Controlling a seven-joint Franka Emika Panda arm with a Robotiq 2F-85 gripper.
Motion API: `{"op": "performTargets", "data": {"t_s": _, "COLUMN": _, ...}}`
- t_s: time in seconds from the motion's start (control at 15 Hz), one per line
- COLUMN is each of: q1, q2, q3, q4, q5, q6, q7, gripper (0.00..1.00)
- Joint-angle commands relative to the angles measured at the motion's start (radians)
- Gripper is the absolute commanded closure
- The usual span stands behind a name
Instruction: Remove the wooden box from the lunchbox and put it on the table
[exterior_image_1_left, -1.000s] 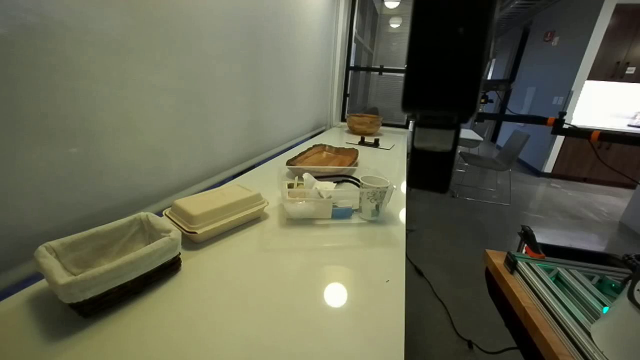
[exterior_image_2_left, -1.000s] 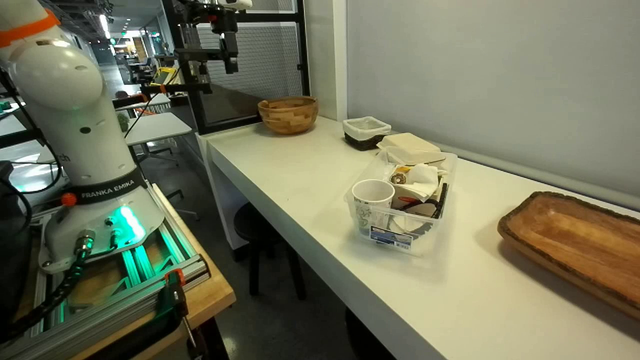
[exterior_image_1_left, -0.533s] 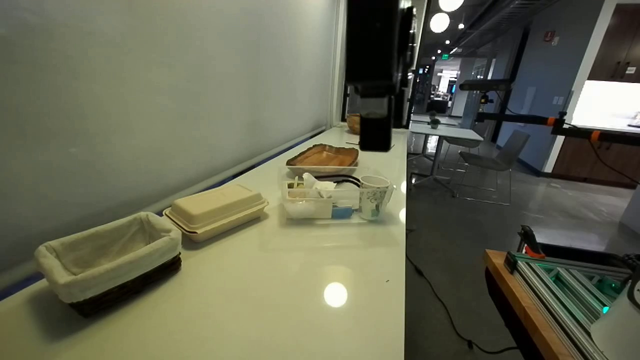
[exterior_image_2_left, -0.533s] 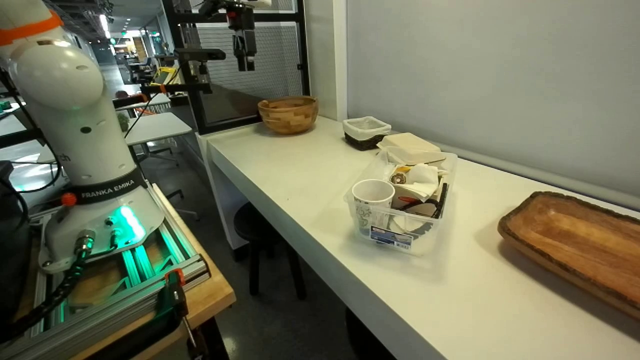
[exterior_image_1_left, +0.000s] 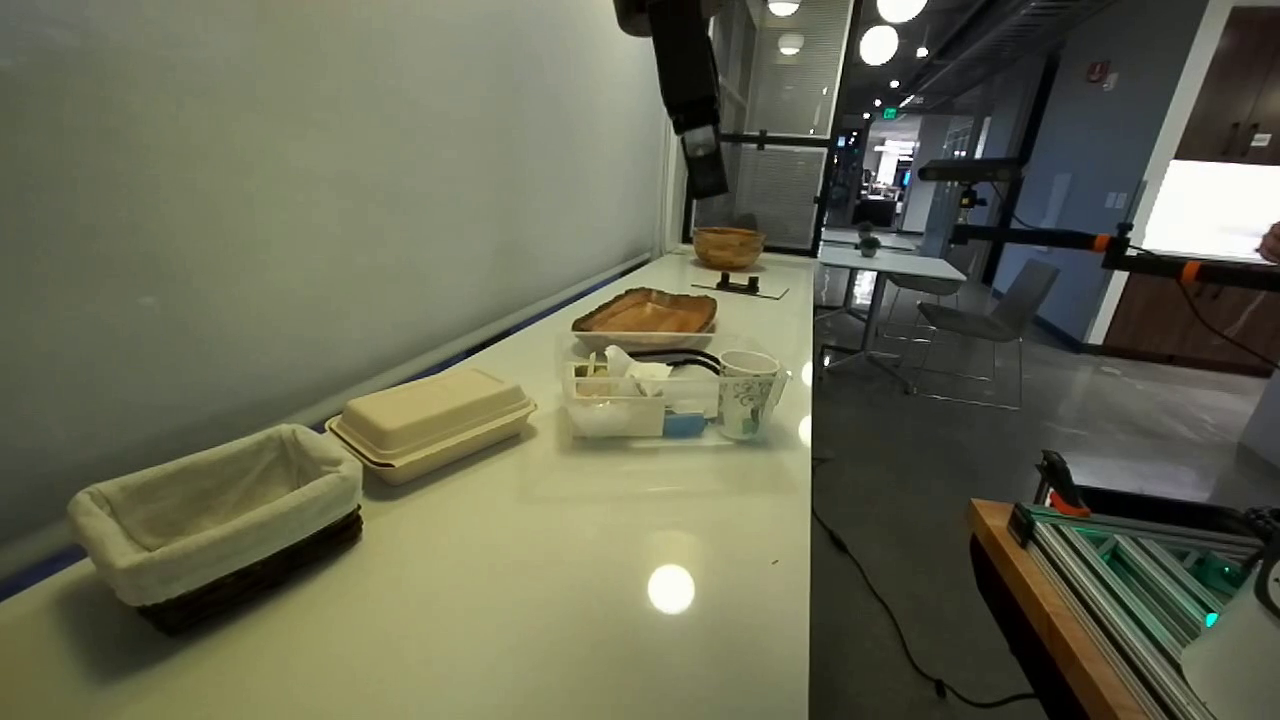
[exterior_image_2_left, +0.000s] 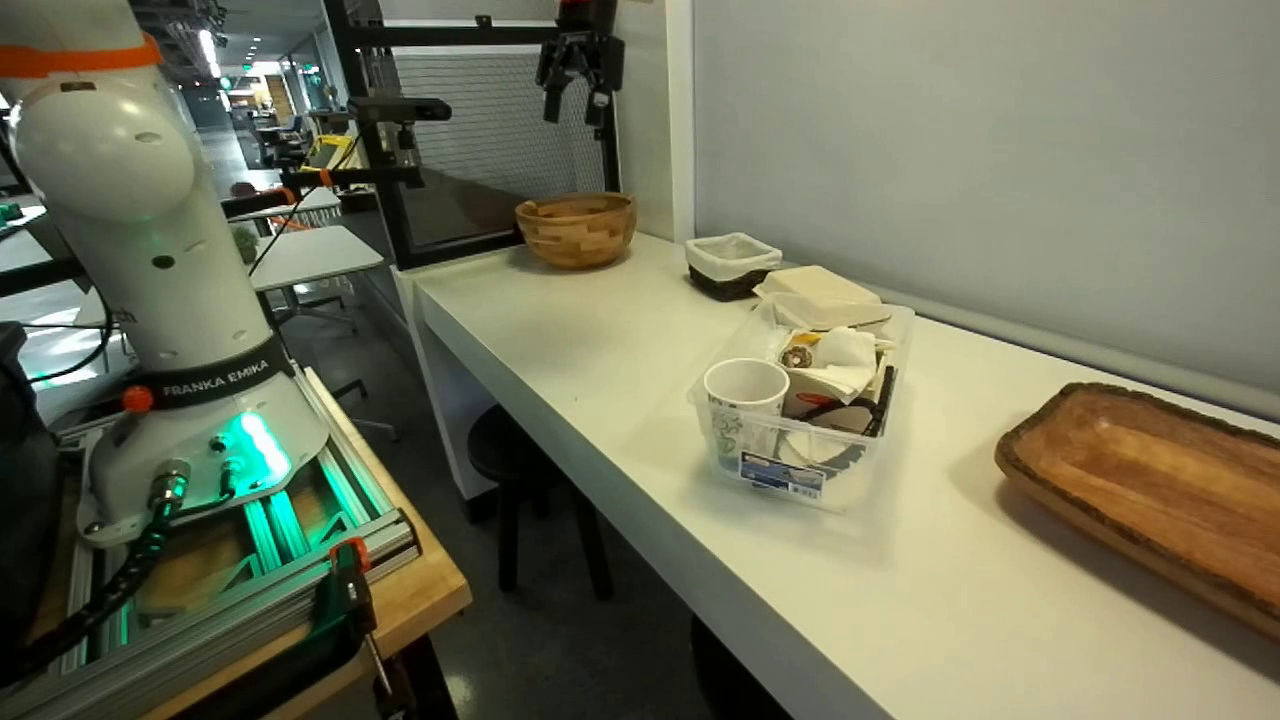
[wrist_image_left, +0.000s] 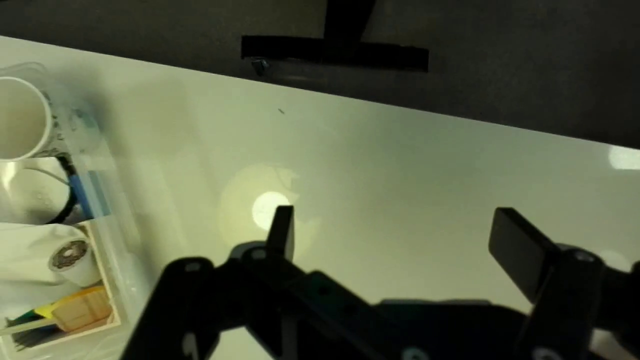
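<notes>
The lunchbox, a clear plastic container, stands on the white table in both exterior views (exterior_image_1_left: 690, 384) (exterior_image_2_left: 850, 490). Its near wall shows at the left of the wrist view (wrist_image_left: 127, 270). The pale wooden box (wrist_image_left: 106, 280) sits inside it, holding a white napkin, a pod and a yellow packet. Its pale side shows through the plastic in an exterior view (exterior_image_1_left: 645, 415). My gripper is open and empty, high above the table (wrist_image_left: 395, 170), to the side of the lunchbox. The gripper shows in both exterior views (exterior_image_1_left: 708, 180) (exterior_image_2_left: 576, 108) and the wrist view (wrist_image_left: 395, 220).
A patterned paper cup (exterior_image_2_left: 746, 390) stands in the lunchbox. A beige ribbed tray (exterior_image_1_left: 435, 420), a white-lined dark basket (exterior_image_1_left: 220, 510), a wooden dish (exterior_image_2_left: 1150, 480) and a round wooden bowl (exterior_image_2_left: 577, 230) stand on the table. The table's edge crosses the wrist view.
My gripper has moved inward over the table: leftward and farther away in an exterior view, rightward in another. It has also turned, so its spread fingers now show. The lunchbox has not moved.
</notes>
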Motion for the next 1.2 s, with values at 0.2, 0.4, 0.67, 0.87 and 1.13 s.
{"op": "performTargets", "data": {"t_s": 0.2, "q1": -0.046, "q2": 0.143, "q3": -0.031, "q4": 0.158, "q5": -0.12, "q6": -0.009, "q7": 0.013, "gripper": 0.0}}
{"op": "performTargets", "data": {"t_s": 0.4, "q1": -0.046, "q2": 0.172, "q3": -0.03, "q4": 0.187, "q5": -0.126, "q6": -0.01, "q7": 0.023, "gripper": 0.0}}
{"op": "performTargets", "data": {"t_s": 0.67, "q1": -0.068, "q2": 0.233, "q3": -0.038, "q4": 0.254, "q5": -0.116, "q6": -0.031, "q7": -0.111, "gripper": 0.0}}
{"op": "performTargets", "data": {"t_s": 0.87, "q1": -0.119, "q2": 0.317, "q3": -0.06, "q4": 0.335, "q5": -0.093, "q6": -0.025, "q7": -0.278, "gripper": 0.0}}
{"op": "performTargets", "data": {"t_s": 1.13, "q1": -0.202, "q2": 0.44, "q3": -0.073, "q4": 0.435, "q5": -0.093, "q6": 0.005, "q7": -0.469, "gripper": 0.0}}
